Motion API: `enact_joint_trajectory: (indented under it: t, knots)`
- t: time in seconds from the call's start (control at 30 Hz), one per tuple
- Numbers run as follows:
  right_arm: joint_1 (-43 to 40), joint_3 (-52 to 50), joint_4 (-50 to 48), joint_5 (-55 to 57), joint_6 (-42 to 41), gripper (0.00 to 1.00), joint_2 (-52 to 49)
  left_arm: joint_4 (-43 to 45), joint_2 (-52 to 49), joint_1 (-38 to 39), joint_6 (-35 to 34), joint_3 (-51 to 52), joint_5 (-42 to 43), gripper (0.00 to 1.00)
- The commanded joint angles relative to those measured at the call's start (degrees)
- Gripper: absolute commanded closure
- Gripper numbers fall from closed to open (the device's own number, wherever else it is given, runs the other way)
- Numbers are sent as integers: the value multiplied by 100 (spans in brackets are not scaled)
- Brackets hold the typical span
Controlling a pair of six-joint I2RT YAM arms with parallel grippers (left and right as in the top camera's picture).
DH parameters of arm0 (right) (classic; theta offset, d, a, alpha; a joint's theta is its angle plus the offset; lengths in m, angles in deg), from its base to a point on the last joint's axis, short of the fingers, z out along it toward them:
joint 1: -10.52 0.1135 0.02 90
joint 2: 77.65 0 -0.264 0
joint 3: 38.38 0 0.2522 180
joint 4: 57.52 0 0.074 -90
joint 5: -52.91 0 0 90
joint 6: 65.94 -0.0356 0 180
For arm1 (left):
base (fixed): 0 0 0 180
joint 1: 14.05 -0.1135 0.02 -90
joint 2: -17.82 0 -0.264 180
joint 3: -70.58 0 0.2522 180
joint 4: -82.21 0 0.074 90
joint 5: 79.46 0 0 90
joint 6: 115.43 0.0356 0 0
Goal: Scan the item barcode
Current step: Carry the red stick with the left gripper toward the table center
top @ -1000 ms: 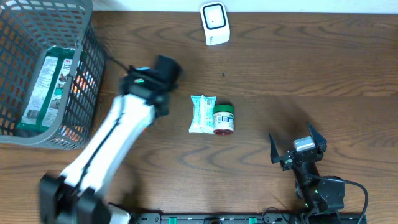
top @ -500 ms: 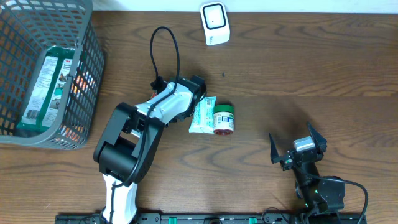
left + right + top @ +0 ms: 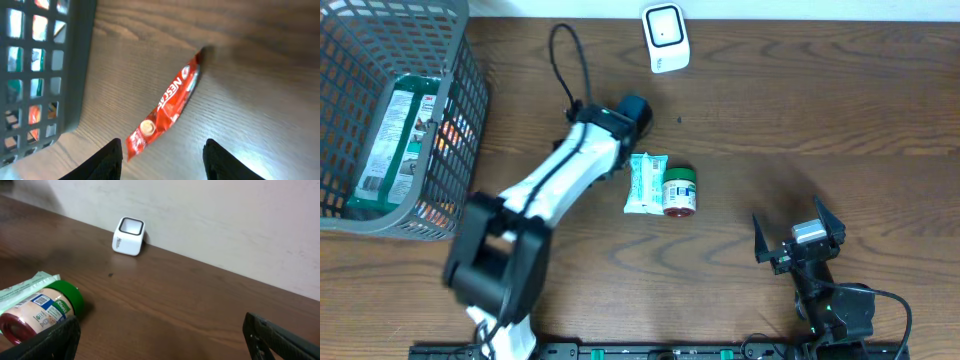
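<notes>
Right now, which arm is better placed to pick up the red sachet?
Left. The left tool hangs open over the sachet, a finger either side. The right tool sits far off, the sachet outside its view.

The table carries 1 grey wire basket, 1 white scanner, 1 green-and-white pouch, 1 green-lidded jar and 1 red Nescafé sachet. The basket holds 1 green box. There are 2 grippers: 1 left gripper and 1 right gripper.

Evenly lit; left wrist view blurred, glare on table.
</notes>
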Motion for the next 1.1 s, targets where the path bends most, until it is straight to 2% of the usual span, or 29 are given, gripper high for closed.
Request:
enact_joint_trajectory:
  t: [0.0,0.13,0.2,0.27,0.47,0.73,1.07]
  knots:
    - [92,-7,22,35,-72,1,13,-52,640,-457,1281,-164,1285,47]
    - [92,-7,22,35,-72,1,13,-42,697,-984,2450,-118,2527,48]
    - [92,-7,22,35,-72,1,13,66,697,-1180,2754,35,2614,58]
    - [92,-7,22,35,-72,1,13,264,686,-1392,3084,334,2614,62]
    - [92,-7,22,35,-72,1,13,920,684,-1447,3936,1069,2616,62]
    - [92,-7,22,35,-72,1,13,1939,678,-1453,4000,1718,2583,62]
    - [92,-7,22,35,-72,1,13,3119,669,-1502,3974,2409,2041,61]
